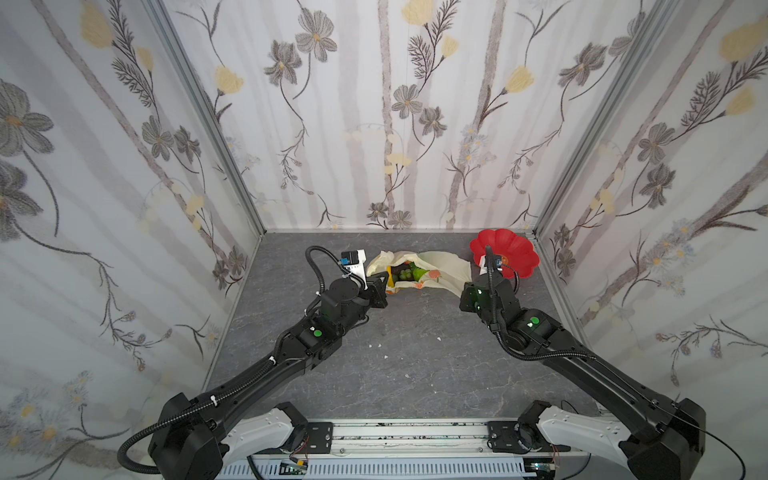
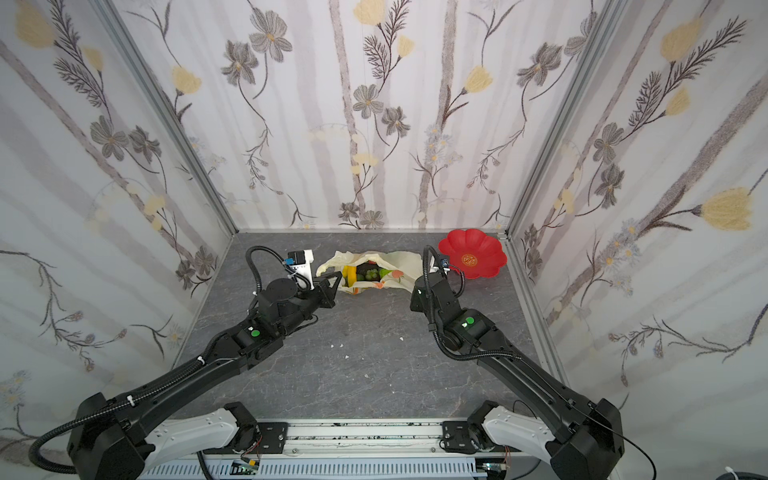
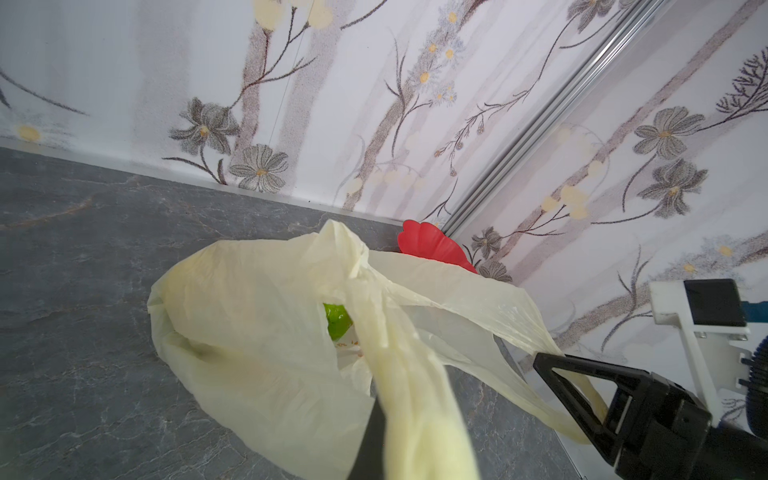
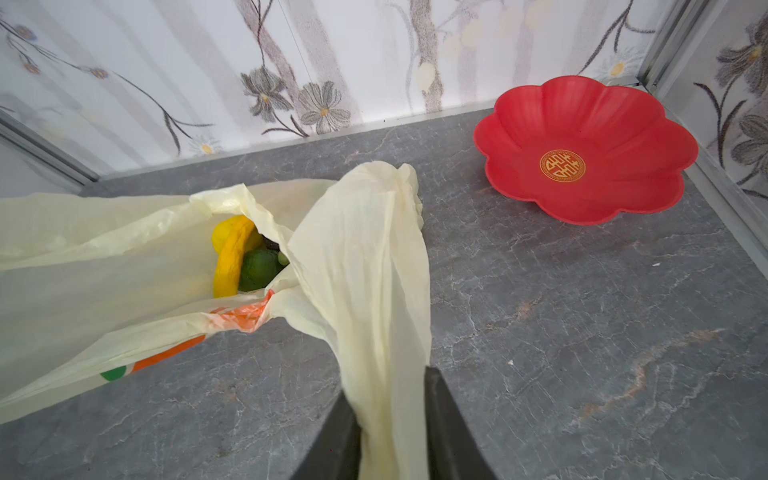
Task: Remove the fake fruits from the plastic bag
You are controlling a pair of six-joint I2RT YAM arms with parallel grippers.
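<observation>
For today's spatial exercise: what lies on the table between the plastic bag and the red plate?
Nothing: the right wrist view shows only bare grey table between plastic bag and red plate.

Plastic bag [image 1: 440, 266] on the counter [image 1: 415, 353] near the back wall [image 1: 374, 124], fake fruits [image 1: 405, 274] inside it, plate [image 1: 519, 249] to its right in the back corner, left hand [image 1: 380, 279] at the bag's left end, right hand [image 4: 388, 386] at its right end
</observation>
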